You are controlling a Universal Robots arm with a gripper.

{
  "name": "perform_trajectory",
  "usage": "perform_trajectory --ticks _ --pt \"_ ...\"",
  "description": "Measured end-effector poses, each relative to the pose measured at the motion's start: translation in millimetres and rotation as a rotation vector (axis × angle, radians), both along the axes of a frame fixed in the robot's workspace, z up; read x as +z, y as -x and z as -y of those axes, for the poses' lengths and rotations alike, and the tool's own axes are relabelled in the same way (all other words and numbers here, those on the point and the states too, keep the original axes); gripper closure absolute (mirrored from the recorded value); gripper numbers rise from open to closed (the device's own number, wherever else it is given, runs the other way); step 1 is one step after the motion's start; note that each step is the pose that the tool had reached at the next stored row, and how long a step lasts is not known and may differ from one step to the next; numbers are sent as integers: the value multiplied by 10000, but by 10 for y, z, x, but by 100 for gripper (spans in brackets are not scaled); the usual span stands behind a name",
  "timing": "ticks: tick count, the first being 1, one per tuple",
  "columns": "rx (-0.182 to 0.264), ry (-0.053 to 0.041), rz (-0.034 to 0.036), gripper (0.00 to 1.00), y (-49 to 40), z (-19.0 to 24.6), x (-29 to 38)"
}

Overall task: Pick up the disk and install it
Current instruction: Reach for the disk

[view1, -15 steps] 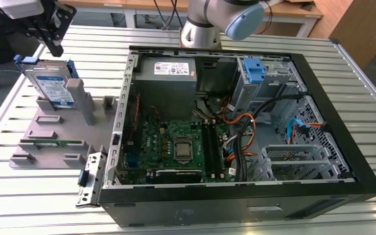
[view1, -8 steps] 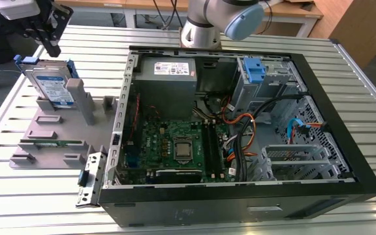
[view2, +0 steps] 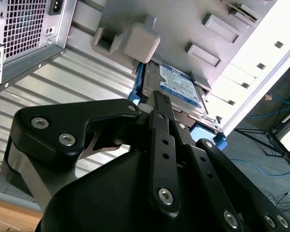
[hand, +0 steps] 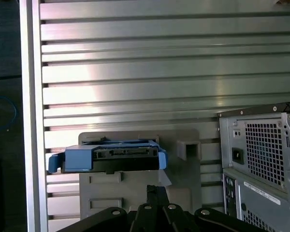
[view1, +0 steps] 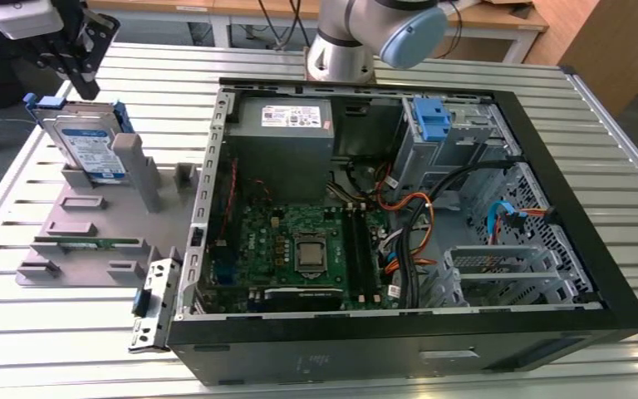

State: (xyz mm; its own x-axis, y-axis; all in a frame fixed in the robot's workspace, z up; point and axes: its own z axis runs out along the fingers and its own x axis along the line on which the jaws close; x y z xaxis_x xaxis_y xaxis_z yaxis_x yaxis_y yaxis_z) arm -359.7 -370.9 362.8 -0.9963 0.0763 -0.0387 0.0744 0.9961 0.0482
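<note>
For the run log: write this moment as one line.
pincer: shut, empty, just above disk | disk: upright in grey holder, beside open computer case | install: not done

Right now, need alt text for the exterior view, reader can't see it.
The arm's gripper hangs just above the disk, which stands on edge in a grey holder on the slatted metal table, at the exterior view's left. At the exterior view's right of it lies an open computer case with its motherboard exposed.
</note>
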Motion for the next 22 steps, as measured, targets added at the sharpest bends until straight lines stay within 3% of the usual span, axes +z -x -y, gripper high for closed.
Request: perform_trajectory --ticks 17,22 --pt "0 -1 -45 89 1 0 -37" --pt "0 -1 -43 89 8 -36 -60"
